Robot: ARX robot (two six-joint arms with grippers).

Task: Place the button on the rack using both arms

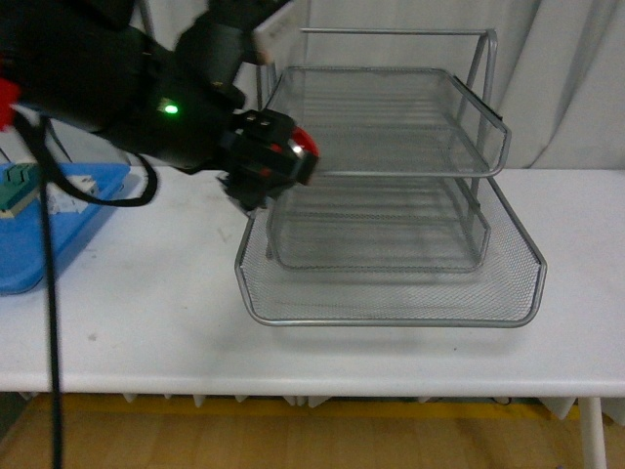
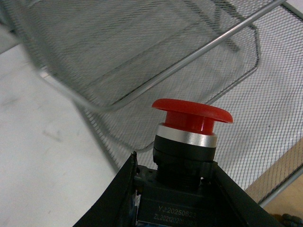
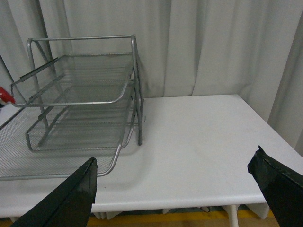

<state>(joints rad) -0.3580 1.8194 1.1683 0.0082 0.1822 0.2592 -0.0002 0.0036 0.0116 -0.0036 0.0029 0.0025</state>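
My left gripper (image 1: 276, 166) is shut on the button (image 1: 298, 149), with the red cap pointing toward the rack (image 1: 391, 321). It holds the button in the air at the rack's front left corner, level with the top tray's rim. In the left wrist view the red cap and black body of the button (image 2: 191, 113) sit between the jaws of my left gripper (image 2: 175, 189), above the rack's mesh trays (image 2: 142, 47). My right gripper (image 3: 175, 194) is open and empty in front of the table's near edge, facing the table and the rack (image 3: 80, 101). It is out of the front view.
A flat blue tray (image 1: 68, 239) lies at the table's left edge with a green-and-cream block (image 1: 18, 188) and a white part (image 1: 76, 186) on it. The white table (image 1: 146, 322) runs in front of the rack. Grey curtains hang behind.
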